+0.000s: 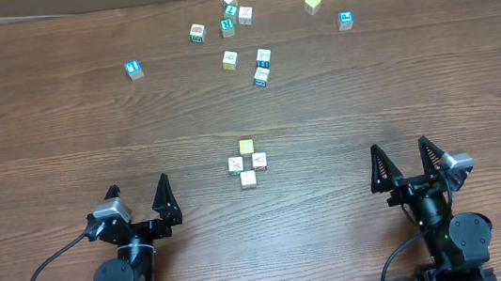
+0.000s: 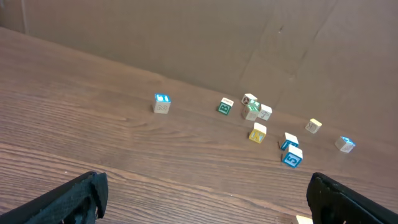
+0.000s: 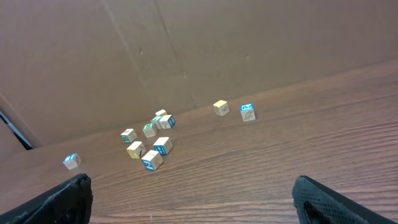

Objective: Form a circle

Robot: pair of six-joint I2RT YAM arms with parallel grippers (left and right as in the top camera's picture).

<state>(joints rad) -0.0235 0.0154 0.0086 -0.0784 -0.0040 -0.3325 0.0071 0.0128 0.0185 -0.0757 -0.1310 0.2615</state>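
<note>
Overhead | circle (image 1: 247, 163): compact four-cube cluster, just below frame centre | left gripper (image 1: 138, 193): fingers wide apart, empty | right gripper (image 1: 399, 146): fingers wide apart, empty | cluster lies between both, level with fingertips; left arm judged somewhat nearer

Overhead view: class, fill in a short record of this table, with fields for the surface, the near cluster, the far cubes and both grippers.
surface: brown wood-grain table
near cluster: four small cubes in a tight ring, one pale yellow cube farthest from the arms, three whitish printed cubes
far cubes: loose scatter near the far edge, among them a lone blue-faced cube and a bright yellow cube
left gripper: open, holding nothing, apart from the cluster
right gripper: open, holding nothing, apart from the cluster
</note>
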